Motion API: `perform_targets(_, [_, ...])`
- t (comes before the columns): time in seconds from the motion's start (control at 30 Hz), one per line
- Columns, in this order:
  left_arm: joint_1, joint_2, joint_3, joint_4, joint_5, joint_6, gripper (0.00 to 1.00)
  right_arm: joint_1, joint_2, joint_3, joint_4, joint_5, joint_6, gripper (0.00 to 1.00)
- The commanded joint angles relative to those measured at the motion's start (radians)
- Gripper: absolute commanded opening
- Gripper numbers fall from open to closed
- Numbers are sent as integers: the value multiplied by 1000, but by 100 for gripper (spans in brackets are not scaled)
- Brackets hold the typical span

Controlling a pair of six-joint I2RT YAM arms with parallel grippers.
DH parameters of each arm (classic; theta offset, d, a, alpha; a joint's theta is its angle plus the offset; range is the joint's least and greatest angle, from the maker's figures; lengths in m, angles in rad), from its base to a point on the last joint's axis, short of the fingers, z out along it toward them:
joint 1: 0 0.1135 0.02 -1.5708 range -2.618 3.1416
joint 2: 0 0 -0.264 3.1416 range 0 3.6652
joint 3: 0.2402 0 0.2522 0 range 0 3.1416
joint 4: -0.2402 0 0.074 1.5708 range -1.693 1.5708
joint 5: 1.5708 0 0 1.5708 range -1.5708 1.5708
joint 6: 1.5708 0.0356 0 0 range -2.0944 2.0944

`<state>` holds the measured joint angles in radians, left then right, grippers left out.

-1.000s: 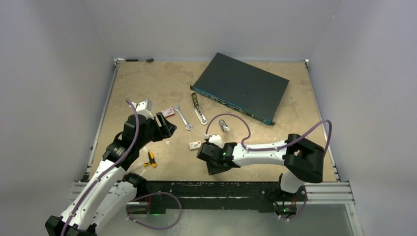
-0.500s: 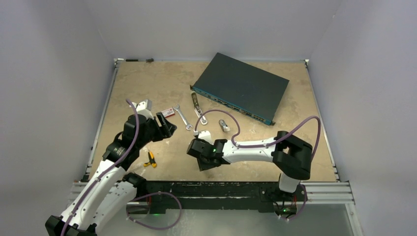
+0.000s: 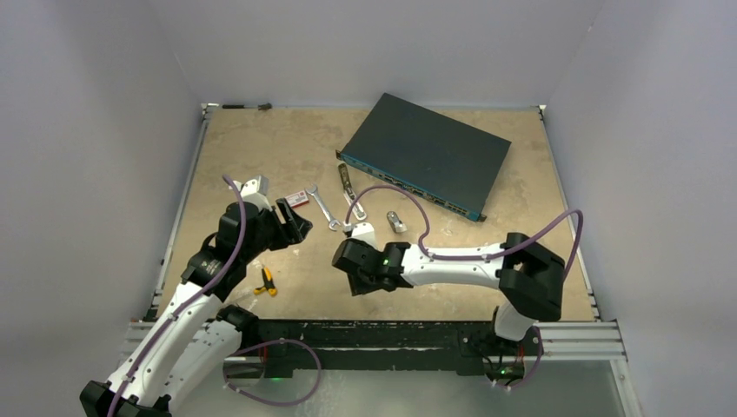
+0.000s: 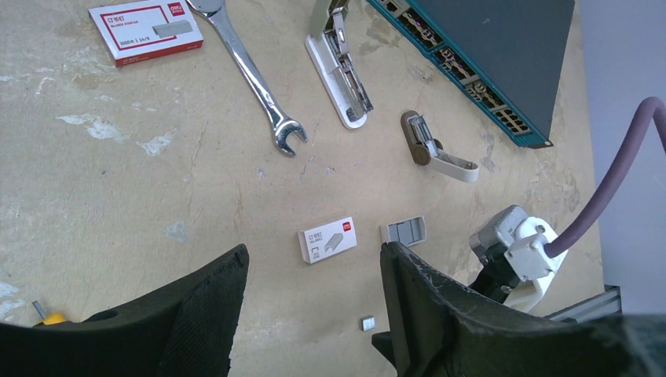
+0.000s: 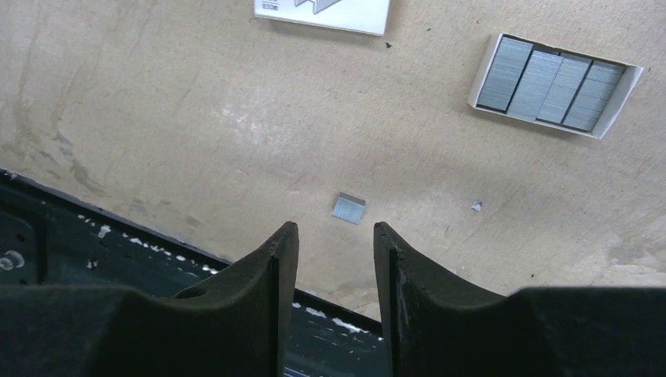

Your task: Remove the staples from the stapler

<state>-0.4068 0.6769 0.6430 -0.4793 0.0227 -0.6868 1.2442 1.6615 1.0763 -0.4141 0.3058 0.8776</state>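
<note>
As my right gripper (image 5: 334, 236) swings leftward, its narrowly parted fingers hang empty over the loose staple strip (image 5: 349, 208) mid-frame; my left gripper (image 4: 314, 251) stays wide, empty; the stapler (image 4: 339, 71) looks unloaded.

Red-and-white staple box (image 4: 145, 30) and small white box (image 4: 327, 239) carry print, too small to read

- stapler (image 4: 339, 75): pale grey-green, silvery channel
- wrench (image 4: 251, 75): silver
- far-left staple box (image 4: 145, 31): white, red-bordered
- switch (image 4: 503, 47): dark teal
- table (image 4: 118, 196): mottled tan
- pliers (image 3: 266, 282): yellow and black
</note>
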Motion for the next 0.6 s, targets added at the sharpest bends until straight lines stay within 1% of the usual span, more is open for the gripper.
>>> perform_targets(0.0, [5, 1, -2, 28, 11, 16, 62, -6, 25, 7, -56, 23, 22, 44])
perform_targets(0.23, [5, -2, -2, 27, 15, 17, 61, -6, 74, 32, -79, 27, 73, 47])
perform_targets(0.57, [5, -3, -2, 28, 13, 17, 61, -5, 109, 56, -58, 21, 69, 46])
